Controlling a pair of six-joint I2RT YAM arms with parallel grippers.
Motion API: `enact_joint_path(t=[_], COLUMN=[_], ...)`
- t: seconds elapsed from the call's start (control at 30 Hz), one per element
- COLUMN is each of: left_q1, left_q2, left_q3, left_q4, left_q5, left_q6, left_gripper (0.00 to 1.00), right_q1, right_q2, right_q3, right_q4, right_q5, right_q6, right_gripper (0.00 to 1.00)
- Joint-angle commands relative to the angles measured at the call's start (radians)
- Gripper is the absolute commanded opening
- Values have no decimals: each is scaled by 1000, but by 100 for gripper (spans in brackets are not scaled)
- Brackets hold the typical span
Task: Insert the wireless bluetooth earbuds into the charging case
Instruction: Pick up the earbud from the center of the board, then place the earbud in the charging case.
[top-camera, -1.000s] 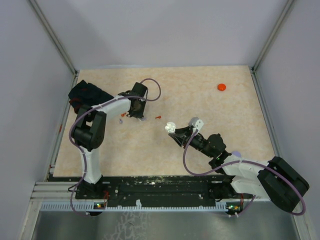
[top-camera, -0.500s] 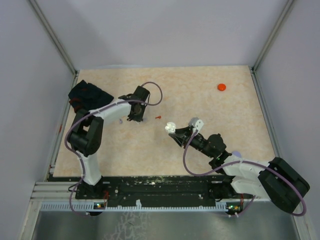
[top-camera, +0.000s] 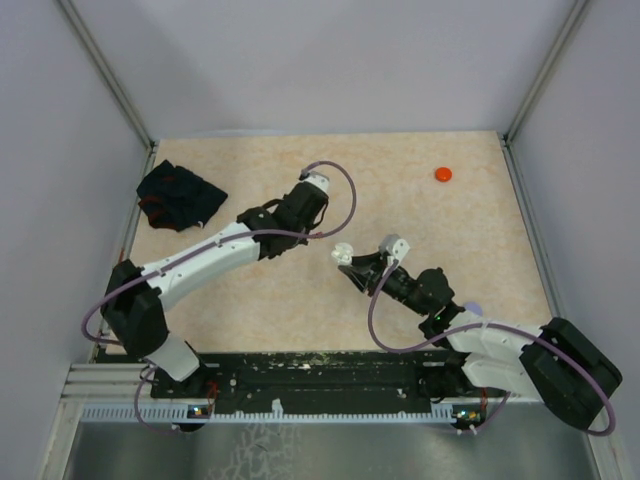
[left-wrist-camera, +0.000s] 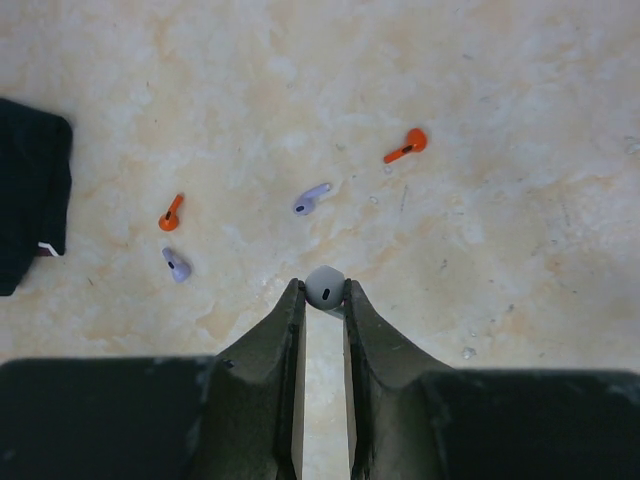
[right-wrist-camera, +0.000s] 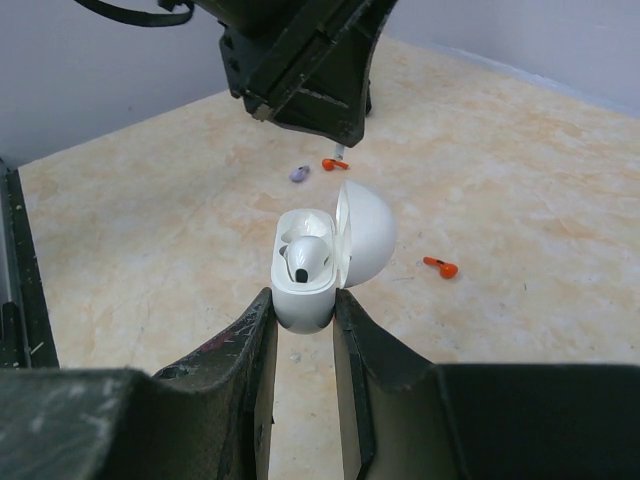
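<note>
My right gripper (right-wrist-camera: 303, 300) is shut on the base of a white charging case (right-wrist-camera: 305, 285), which also shows in the top view (top-camera: 342, 255). Its lid (right-wrist-camera: 368, 232) is open and one white earbud (right-wrist-camera: 305, 257) sits inside. My left gripper (left-wrist-camera: 324, 292) is shut on a white earbud (left-wrist-camera: 324, 285) and holds it above the table. In the top view the left gripper (top-camera: 312, 228) is just left of and behind the case. Two red earbuds (left-wrist-camera: 406, 147) (left-wrist-camera: 171, 213) and two pale purple earbuds (left-wrist-camera: 312, 199) (left-wrist-camera: 177, 265) lie on the table below it.
A black cloth (top-camera: 180, 195) lies at the far left of the table. A red round disc (top-camera: 443, 174) lies at the back right. Grey walls stand round the beige table (top-camera: 420, 220).
My left arm has risen from the table and moved slightly right, closer to the case. The right arm with the case has stayed still.
</note>
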Motion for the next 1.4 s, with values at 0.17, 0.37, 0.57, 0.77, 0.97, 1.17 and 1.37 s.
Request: enact_joint_path(t=[0.17,0.37,0.57,0.77,0.97,1.17,1.37], left_q1=[-178,-263,-355,-389,-416,-432,-435], left_q2=[-191,-312,-354,-389,-397,-370,-351], left_q3=[-111,-254,-378,-478,-572,-590,-593], left_q4=[183,432,680,911,1118,1189,1196], left_q5=[-193,-167,-178,-128,-32,31,65], left_q6=[47,193,399,510,631,687,703], left_gripper=[17,15,15,14,14,15,15], right_q1=[0,1,1,1,0,1,0], right_q2=[-31,-15,6,11,-4,-20,-23], right_q3=[-11,-31,-63,-69,-74,-77,-79], right_q4=[85,143,245,265,264,258,264], right_q5=[45,55,71,72,70,65,61], right_q6=[-6,-28,-61,-81,-82,-84,-83], right_gripper=[0,0,0,0,0,0,0])
